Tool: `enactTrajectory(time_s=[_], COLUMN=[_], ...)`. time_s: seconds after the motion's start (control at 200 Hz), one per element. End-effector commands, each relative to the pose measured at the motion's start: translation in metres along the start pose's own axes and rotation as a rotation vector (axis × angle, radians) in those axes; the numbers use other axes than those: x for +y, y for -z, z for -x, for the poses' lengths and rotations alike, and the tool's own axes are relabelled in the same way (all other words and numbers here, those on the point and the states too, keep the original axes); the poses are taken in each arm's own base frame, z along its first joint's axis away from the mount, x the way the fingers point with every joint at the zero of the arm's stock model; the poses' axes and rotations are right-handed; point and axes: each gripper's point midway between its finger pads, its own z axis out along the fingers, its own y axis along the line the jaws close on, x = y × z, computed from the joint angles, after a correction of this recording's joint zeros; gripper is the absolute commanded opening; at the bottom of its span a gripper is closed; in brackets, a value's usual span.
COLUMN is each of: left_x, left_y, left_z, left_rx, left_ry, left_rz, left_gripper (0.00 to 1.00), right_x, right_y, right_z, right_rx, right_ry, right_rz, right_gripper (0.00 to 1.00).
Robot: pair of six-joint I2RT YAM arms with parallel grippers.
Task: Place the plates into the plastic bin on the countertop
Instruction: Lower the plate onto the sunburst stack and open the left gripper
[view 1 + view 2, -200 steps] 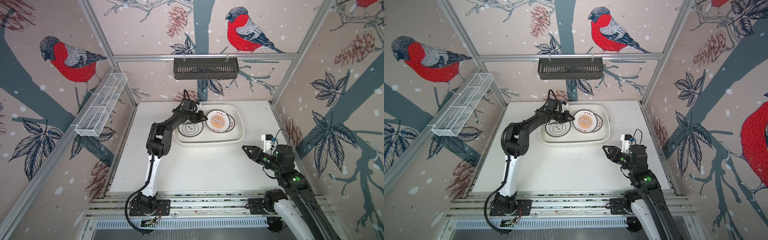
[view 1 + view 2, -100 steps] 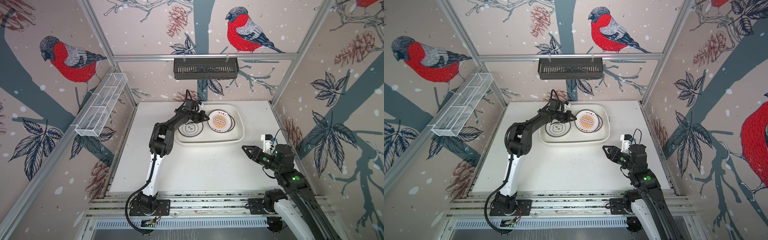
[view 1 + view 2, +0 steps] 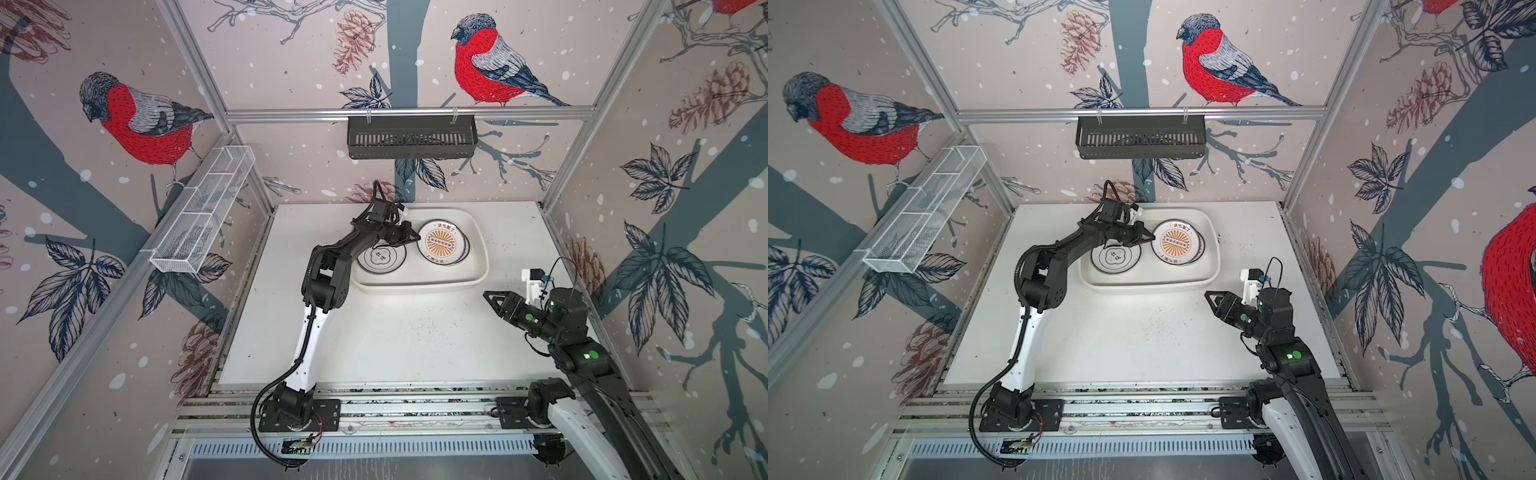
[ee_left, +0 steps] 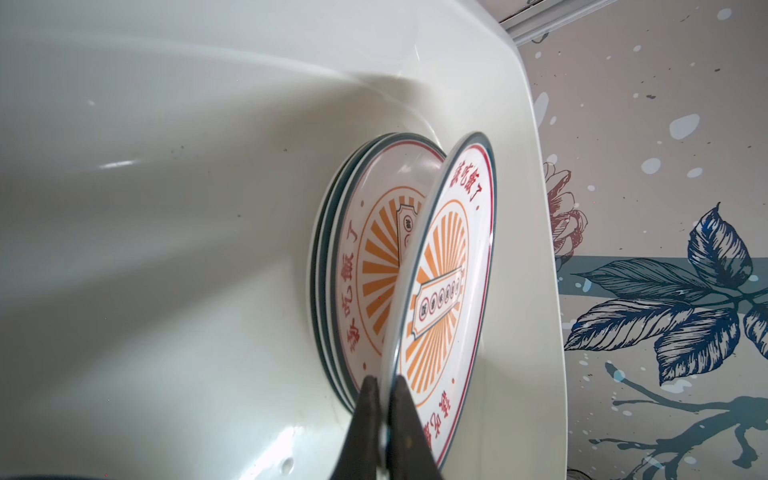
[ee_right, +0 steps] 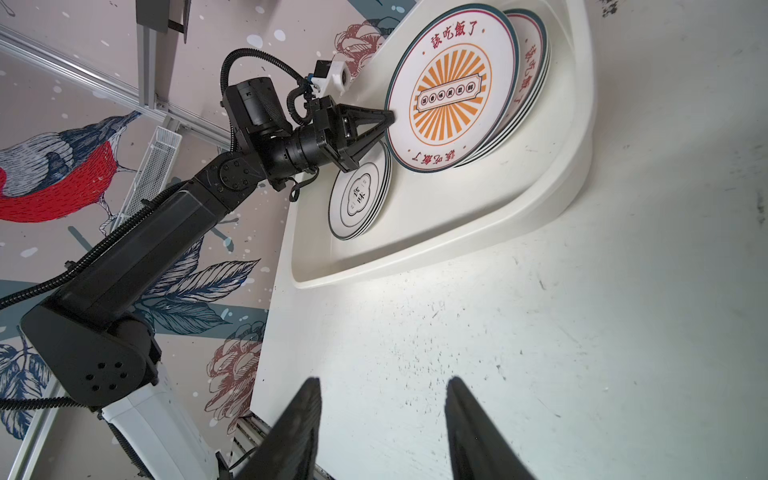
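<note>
Left tool (image 4: 385, 380) pinches the tilted sunburst plate (image 4: 449, 266), half-hiding the stack (image 4: 332, 249) beneath; right tool (image 5: 382, 390) spread.

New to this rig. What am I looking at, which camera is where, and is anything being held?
Two robot arms are mounted at the front edge of a white countertop. Two pictures look down from overhead, nearly the same view; the other two come from a camera on each arm's wrist. A white plastic bin sits at the back, holding a stack of black-patterned plates and a stack of orange sunburst plates. The left gripper has its fingers shut on the rim of one more sunburst plate, tilted over that stack. The right gripper hovers over the countertop, fingers open, holding nothing.
</note>
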Motion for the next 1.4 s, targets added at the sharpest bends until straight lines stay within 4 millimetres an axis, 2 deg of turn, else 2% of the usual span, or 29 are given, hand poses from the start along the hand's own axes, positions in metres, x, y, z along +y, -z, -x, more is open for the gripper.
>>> enactTrajectory(time_s=[0.0,0.295,0.83,1.001,1.161,1.396], left_x=[-0.015,-0.005,0.001,0.002,0.002,0.000], left_y=[0.000,-0.006,-0.009,-0.009,-0.009,-0.008], left_z=[0.010,0.005,0.003,0.003,0.001,0.001], left_rx=[-0.025,-0.013,-0.011,-0.011,-0.010,-0.010], left_ry=[-0.042,-0.013,0.000,0.007,0.011,0.014], left_rz=[-0.044,-0.038,-0.028,-0.023,-0.022,-0.024], left_gripper=[0.07,0.09,0.15,0.25,0.28,0.44], right_x=[0.002,0.001,-0.003,-0.004,-0.003,-0.003], right_y=[0.001,0.000,-0.005,-0.005,-0.005,-0.006], right_z=[0.004,0.004,0.002,0.002,0.003,0.003], right_rx=[-0.014,-0.012,-0.005,-0.006,-0.008,-0.009], right_ry=[0.017,0.016,0.008,0.006,0.006,0.005], right_rz=[0.001,-0.001,0.000,-0.001,0.003,0.006], right_gripper=[0.50,0.50,0.50,0.50,0.50,0.50])
